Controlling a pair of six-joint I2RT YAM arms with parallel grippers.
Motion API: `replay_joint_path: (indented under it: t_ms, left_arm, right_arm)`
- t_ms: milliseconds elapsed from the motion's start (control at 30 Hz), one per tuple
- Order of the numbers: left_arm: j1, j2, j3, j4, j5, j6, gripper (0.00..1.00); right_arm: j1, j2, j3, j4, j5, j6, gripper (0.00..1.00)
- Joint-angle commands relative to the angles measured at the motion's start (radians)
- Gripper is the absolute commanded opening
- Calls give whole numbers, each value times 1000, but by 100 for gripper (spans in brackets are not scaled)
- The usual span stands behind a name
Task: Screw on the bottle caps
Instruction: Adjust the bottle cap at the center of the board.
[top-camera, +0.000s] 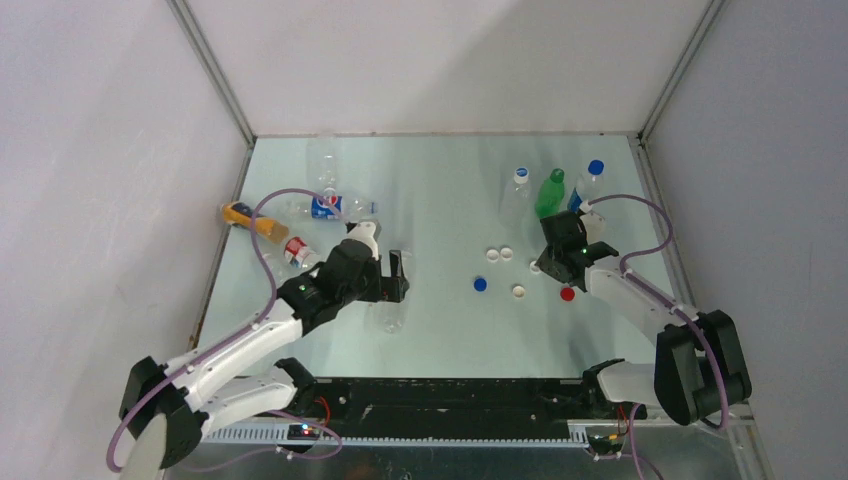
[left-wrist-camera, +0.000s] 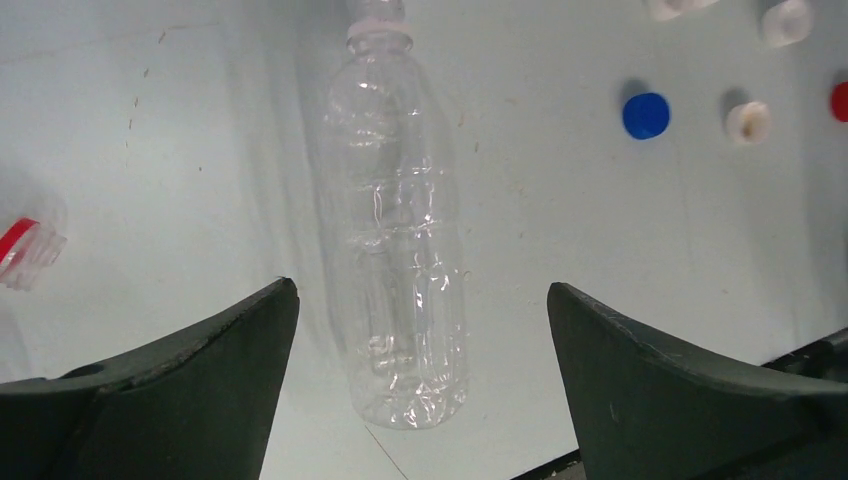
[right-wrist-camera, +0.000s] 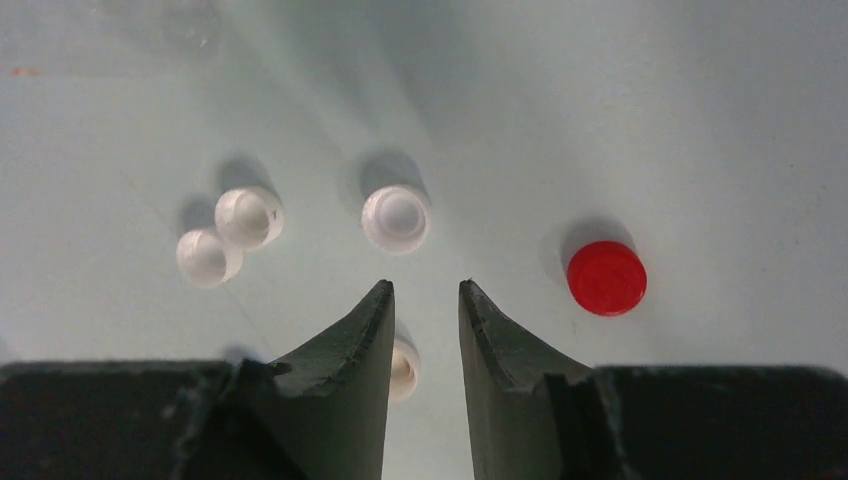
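Observation:
A clear, capless bottle (left-wrist-camera: 400, 230) lies on the table, its base between the wide-open fingers of my left gripper (left-wrist-camera: 420, 290). In the top view that gripper (top-camera: 398, 278) hovers just above the bottle (top-camera: 388, 312). My right gripper (right-wrist-camera: 425, 288) hangs over loose caps with its jaws a narrow gap apart and nothing between them. A cream cap (right-wrist-camera: 405, 368) is half hidden behind its left finger. Three white caps (right-wrist-camera: 396, 217) (right-wrist-camera: 248, 217) (right-wrist-camera: 208, 256) and a red cap (right-wrist-camera: 606, 277) lie around it. A blue cap (top-camera: 481, 285) lies left of my right gripper (top-camera: 550, 266).
A green bottle (top-camera: 550, 192) and two clear bottles (top-camera: 520, 190) (top-camera: 592, 180) with caps on stand at the back right. An orange-yellow bottle (top-camera: 250, 218), a blue-labelled bottle (top-camera: 335, 205) and a red-labelled bottle (top-camera: 297, 250) lie at the left. Grey walls surround the table.

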Motion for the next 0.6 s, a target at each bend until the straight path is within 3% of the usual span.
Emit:
replay_joint_path:
  t_ms: [0, 467, 567]
  left_arm:
    - [-4, -85, 31, 4, -30, 42, 100]
    - [-3, -215, -1, 87, 39, 102, 100]
    - [-3, -213, 1, 98, 58, 112, 100]
  right_arm:
    - [-8, 54, -20, 108, 86, 74, 31]
    - [-12, 220, -27, 211, 60, 122, 28]
    - [-11, 247, -27, 198, 50, 129, 20]
